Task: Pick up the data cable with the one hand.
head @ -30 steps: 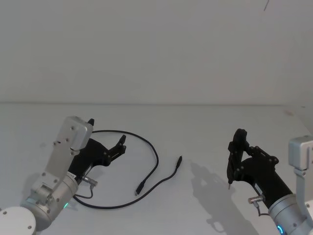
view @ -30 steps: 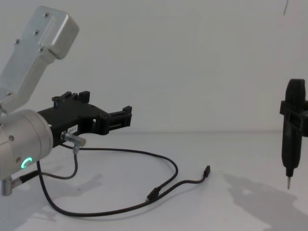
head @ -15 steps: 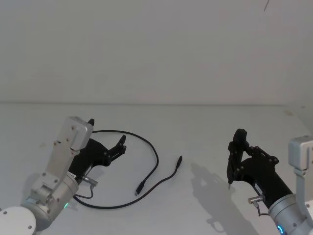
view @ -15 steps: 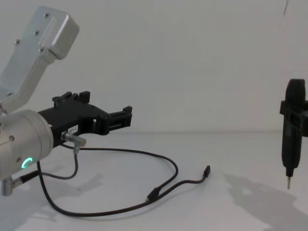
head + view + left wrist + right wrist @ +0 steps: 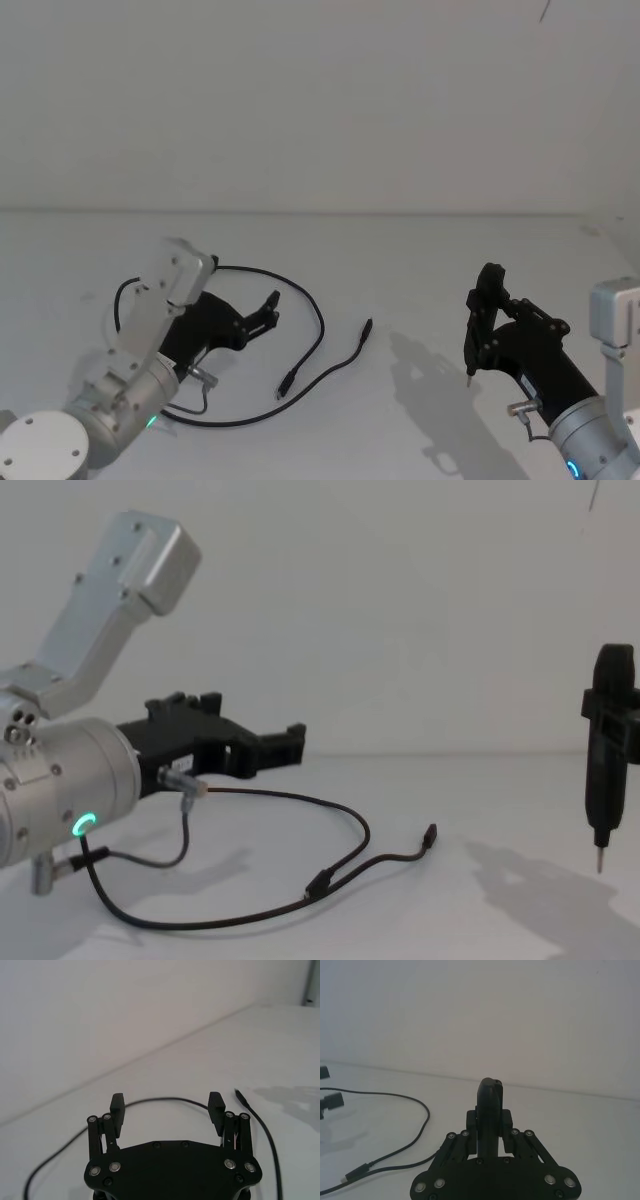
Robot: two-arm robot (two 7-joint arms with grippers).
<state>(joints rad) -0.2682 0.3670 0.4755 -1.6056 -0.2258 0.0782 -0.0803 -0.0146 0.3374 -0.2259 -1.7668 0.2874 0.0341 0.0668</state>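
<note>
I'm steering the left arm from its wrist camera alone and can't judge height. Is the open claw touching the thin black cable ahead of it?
Observer: No. In the chest view the left claw hovers above the thin black data cable, which lies flat on the white table.
Operator: I see one small plug. Where is the other?
Observer: In the head view the second plug lies nearer the robot than the plug you see.
Operator: Is the right arm close?
Observer: No. The right claw, shut on a black pen-shaped tool, is well to the cable's right.
</note>
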